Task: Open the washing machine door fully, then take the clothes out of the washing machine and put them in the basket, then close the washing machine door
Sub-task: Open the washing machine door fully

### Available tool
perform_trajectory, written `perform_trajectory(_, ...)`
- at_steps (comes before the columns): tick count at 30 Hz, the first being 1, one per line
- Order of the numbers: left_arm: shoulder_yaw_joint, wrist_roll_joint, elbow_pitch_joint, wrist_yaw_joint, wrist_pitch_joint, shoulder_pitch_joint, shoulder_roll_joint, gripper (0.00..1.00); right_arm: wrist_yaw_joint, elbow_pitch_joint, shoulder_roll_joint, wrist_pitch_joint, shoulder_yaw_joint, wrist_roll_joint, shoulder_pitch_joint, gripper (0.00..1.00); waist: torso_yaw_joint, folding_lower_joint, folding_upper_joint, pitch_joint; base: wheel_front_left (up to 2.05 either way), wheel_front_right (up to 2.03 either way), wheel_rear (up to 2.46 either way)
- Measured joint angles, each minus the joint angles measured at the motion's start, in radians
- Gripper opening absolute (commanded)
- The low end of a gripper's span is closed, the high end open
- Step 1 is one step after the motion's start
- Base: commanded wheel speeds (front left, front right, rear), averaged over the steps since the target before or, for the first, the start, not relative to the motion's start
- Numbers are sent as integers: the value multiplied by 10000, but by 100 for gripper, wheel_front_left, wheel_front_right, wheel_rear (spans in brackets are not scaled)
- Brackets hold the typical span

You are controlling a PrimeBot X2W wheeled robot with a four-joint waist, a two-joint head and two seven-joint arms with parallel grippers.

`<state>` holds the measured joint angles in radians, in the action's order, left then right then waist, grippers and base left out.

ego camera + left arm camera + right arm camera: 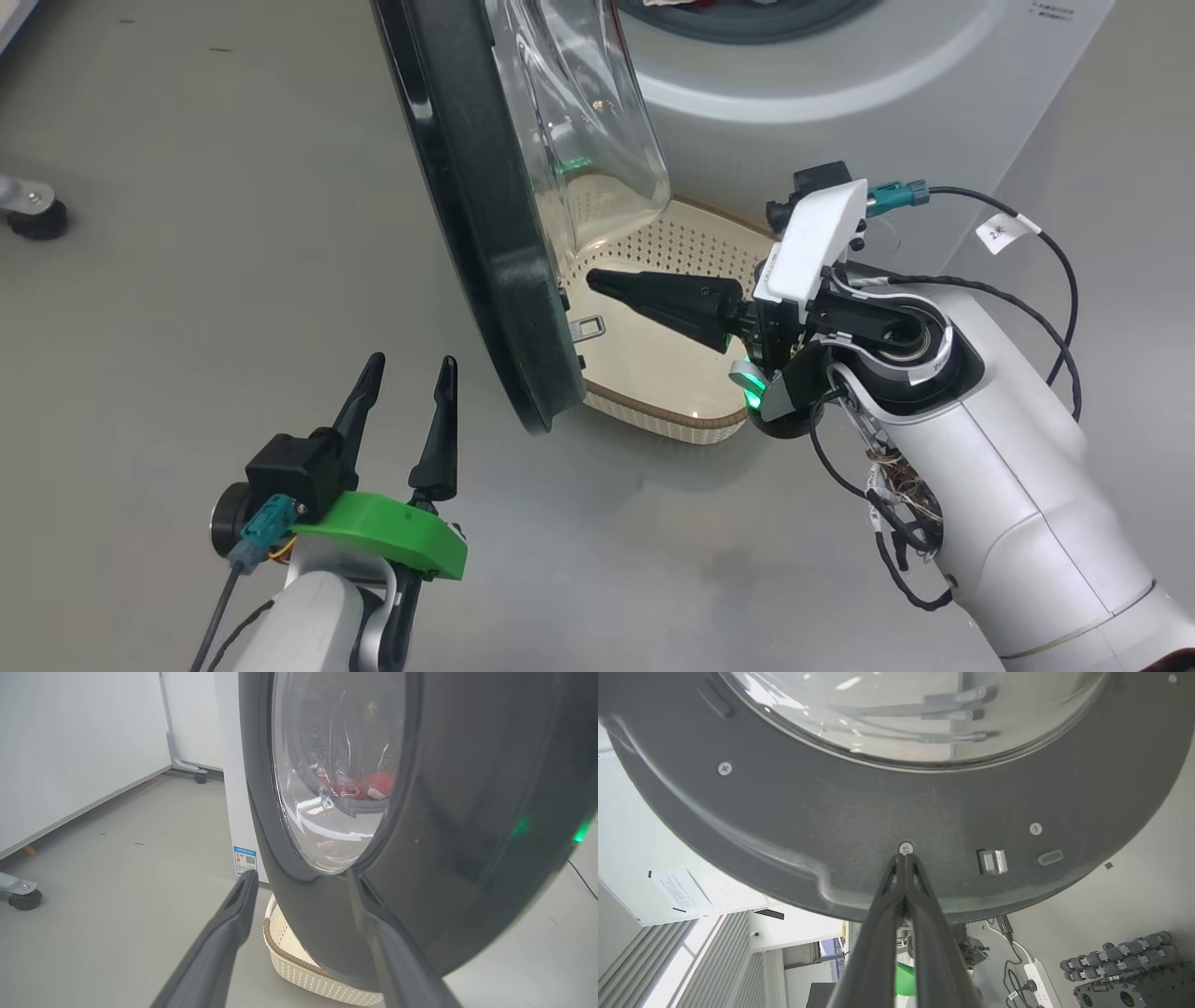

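We see the right gripper with its two dark fingers pressed together, tips pointing at a screw on the grey inner face of the washing machine door; whether they touch it we cannot tell. On that door the clear glass bowl lies beyond the screw, and a metal latch sits just beside it. Past the door's edge a white power strip lies on the floor.
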<state>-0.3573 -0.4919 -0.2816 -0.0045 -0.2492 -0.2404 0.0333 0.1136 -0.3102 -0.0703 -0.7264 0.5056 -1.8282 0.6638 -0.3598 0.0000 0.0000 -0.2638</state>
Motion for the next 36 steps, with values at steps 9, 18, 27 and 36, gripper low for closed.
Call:
perform_trajectory(9, 579, 382, -25, 10, 0, 185, 0, 100, -988, 130, -631, 1185, -173, 1457, -555, 0, 602, 0, 0, 404, 0, 0, 0)
perform_trajectory(18, 1241, 495, -75, 86, 0, 557, 19, 100, -2173, 349, -2069, 3246, -134, 4326, -1255, 0, 1328, 0, 0, 894, 0, 0, 0)
perform_trajectory(27, 1785, 579, -59, 86, 0, 904, 134, 100, -2255, 711, -3212, 5879, 224, 7584, -1964, 0, 2024, 0, 0, 1426, 0, 0, 0)
perform_trajectory(36, 2061, 819, -31, 82, 0, 1221, 136, 100, -2082, 773, -3475, 8040, 107, 9099, -3057, 0, 2531, 0, 1, 1852, 0, 0, 0)
